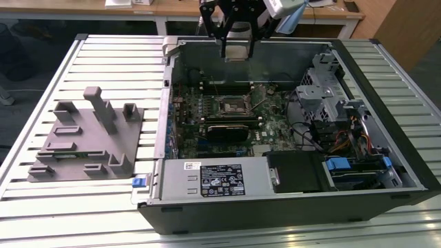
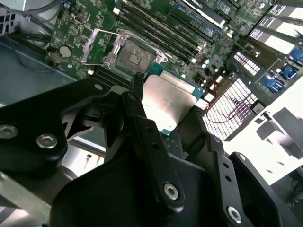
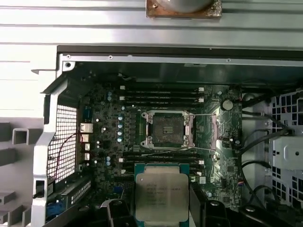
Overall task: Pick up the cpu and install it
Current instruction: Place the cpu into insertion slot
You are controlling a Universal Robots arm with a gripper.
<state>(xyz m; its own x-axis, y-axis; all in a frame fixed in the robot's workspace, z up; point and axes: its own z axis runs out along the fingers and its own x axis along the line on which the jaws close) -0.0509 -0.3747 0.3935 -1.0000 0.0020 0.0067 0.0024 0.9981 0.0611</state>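
Where the slatted surface [image 1: 103,57] carries it, we see an open computer case [image 1: 289,206] lying on its side below the end effector [image 1: 236,49], with a green motherboard [image 1: 276,124] inside. On that board, beneath the end effector and well apart from it, we find the socket [image 3: 168,128] open, its retaining frame swung aside. We see the cpu [image 3: 161,196] above the case, clamped by its edges between the end effector's fingers [image 2: 142,123], its pale metal face showing in the first wrist view.

Exterior view overlooks case [image 1: 289,214]; wrist views share socket [image 3: 168,128] [image 2: 132,56].
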